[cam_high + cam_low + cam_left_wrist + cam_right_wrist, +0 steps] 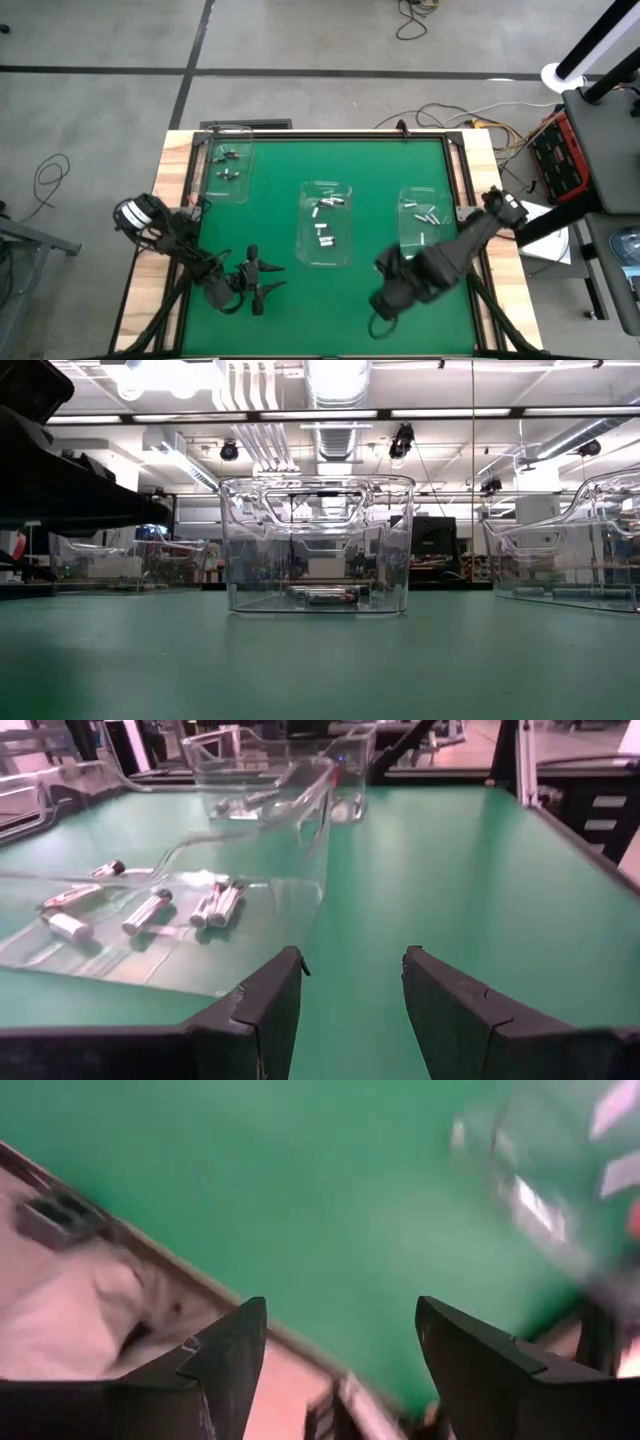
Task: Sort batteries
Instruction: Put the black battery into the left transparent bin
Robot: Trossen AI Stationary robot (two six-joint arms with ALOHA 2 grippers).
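The batteries lie grouped across three clear bins; the left hand at 7 o'clock and right hand at 5 o'clock on the counter are spread open and empty, apparently between picks

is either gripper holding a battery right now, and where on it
Nothing is held. The left gripper and the right gripper both stand open with only green mat between the fingers; the batteries lie in the clear bins.

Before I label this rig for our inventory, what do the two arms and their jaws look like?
Both arms are dark, nearly black, built of jointed tubular links. The left arm carries white labels and black cables near its base; its left gripper has two broad, flat, matte-black fingers with angular tips. The right arm looks bulkier, and its right gripper has the same wedge-shaped black fingers. No markings are readable.
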